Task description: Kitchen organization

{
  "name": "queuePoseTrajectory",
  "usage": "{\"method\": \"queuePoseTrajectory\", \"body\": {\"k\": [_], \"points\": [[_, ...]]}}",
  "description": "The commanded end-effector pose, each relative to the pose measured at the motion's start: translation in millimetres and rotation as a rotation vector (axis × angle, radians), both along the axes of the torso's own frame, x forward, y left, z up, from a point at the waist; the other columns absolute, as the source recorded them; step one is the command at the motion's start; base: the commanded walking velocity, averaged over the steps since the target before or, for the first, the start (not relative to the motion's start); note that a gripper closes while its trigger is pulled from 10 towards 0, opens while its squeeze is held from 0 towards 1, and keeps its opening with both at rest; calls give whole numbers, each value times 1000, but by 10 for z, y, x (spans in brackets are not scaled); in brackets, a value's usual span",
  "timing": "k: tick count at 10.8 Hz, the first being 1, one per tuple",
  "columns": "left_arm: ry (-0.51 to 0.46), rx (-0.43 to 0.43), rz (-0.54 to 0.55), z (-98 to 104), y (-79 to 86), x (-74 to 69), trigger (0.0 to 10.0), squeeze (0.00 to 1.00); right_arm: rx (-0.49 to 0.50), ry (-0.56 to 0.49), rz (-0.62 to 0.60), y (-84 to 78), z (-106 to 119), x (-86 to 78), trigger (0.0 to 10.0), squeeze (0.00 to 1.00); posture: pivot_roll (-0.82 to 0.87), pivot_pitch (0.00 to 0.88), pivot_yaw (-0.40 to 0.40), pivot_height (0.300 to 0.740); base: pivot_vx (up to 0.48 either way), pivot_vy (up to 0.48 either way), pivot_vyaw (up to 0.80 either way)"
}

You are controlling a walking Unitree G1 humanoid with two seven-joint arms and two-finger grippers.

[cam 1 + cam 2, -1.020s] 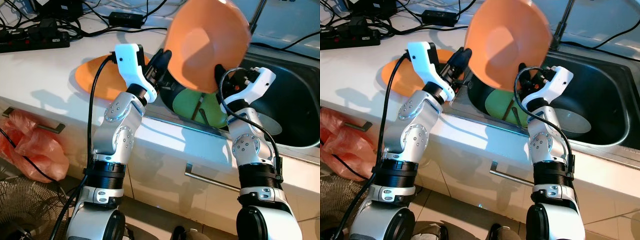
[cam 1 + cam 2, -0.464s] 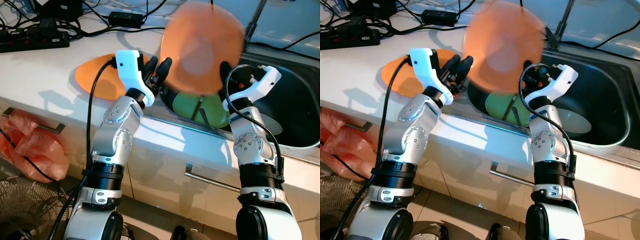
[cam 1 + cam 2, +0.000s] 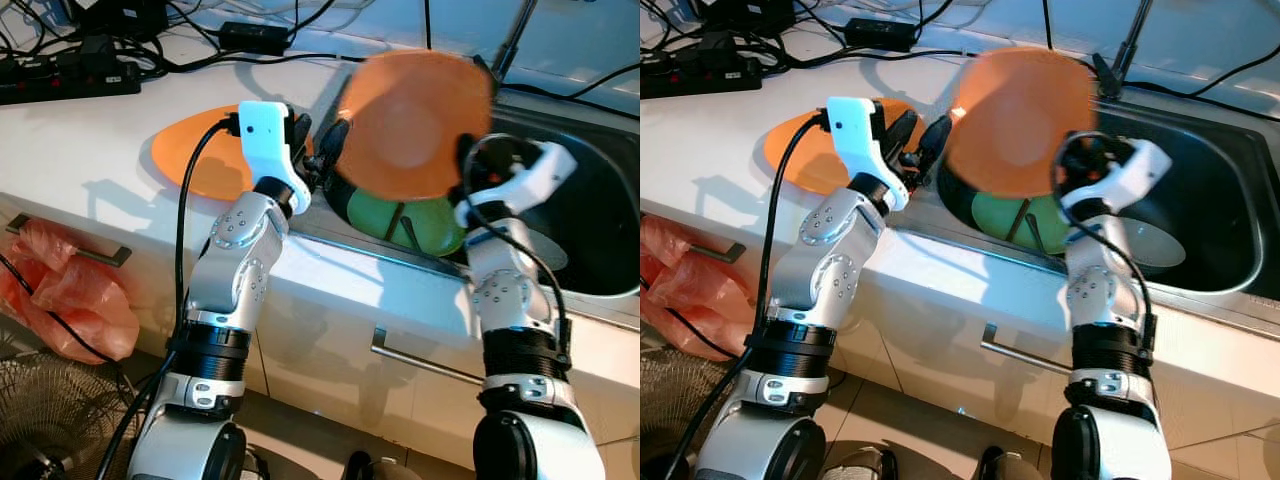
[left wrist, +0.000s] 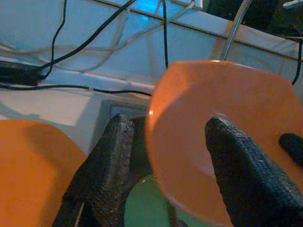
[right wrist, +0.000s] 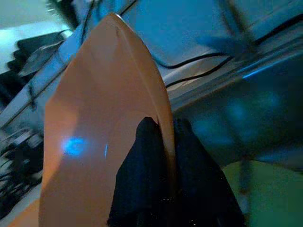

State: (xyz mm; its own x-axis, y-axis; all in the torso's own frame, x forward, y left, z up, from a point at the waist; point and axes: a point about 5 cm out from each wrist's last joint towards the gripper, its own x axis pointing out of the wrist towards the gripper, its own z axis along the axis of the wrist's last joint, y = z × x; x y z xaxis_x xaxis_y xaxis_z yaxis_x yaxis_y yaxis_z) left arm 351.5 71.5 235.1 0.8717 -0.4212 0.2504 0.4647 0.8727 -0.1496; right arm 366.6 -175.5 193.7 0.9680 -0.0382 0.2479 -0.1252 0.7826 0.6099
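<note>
My right gripper [image 3: 467, 150] is shut on the rim of an orange plate [image 3: 415, 125], which hangs tilted over the left end of the sink [image 3: 600, 180]. In the right wrist view its fingers [image 5: 142, 189] pinch the plate's edge [image 5: 94, 142]. My left gripper [image 3: 318, 136] is open at the plate's left rim. In the left wrist view that rim [image 4: 156, 142] lies between its spread fingers [image 4: 106, 165]. A second orange plate [image 3: 190, 160] lies flat on the white counter. A green plate [image 3: 415, 222] and a grey plate [image 3: 545, 250] sit in the sink.
A power strip [image 3: 70, 82] and several black cables run along the back of the counter [image 3: 80, 150]. The tap [image 3: 512, 40] stands behind the sink. A red plastic bag [image 3: 60, 295] hangs at the cabinet on the lower left, and drawer handles [image 3: 420, 360] stick out below.
The right gripper has moved slightly right and lowered the orange plate, which now lies flatter over the sink. The left gripper stays at the plate's left rim.
</note>
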Motion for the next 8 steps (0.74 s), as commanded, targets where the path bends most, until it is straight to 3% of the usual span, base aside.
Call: {"method": "queuePoseTrajectory", "body": {"k": [1,2,3,4,6,8], "points": [[-20,36,-7,26,-59,-1,10000,0,-14,-34,-63,-95,109,15,0,0,9,119,-24,740,0,0,0],[-20,43,-4,18,-61,-1,10000,0,-53,-6,-118,-151,77,15,0,0,9,119,-24,740,0,0,0],[-21,46,-3,17,-61,0,10000,0,-108,17,-155,-186,53,15,8510,0,10,119,-24,740,0,0,0],[-19,52,-2,12,-61,1,10000,0,-164,32,-176,-204,33,19,10000,0,9,118,-24,740,0,0,0],[-17,61,-2,-1,-67,3,10000,0,-279,50,-191,-190,3,20,10000,0,9,118,-24,740,0,0,0],[-19,69,0,-2,-67,4,10000,0,-486,43,-199,-134,-23,26,10000,0,14,118,-26,740,0,0,0]]}}
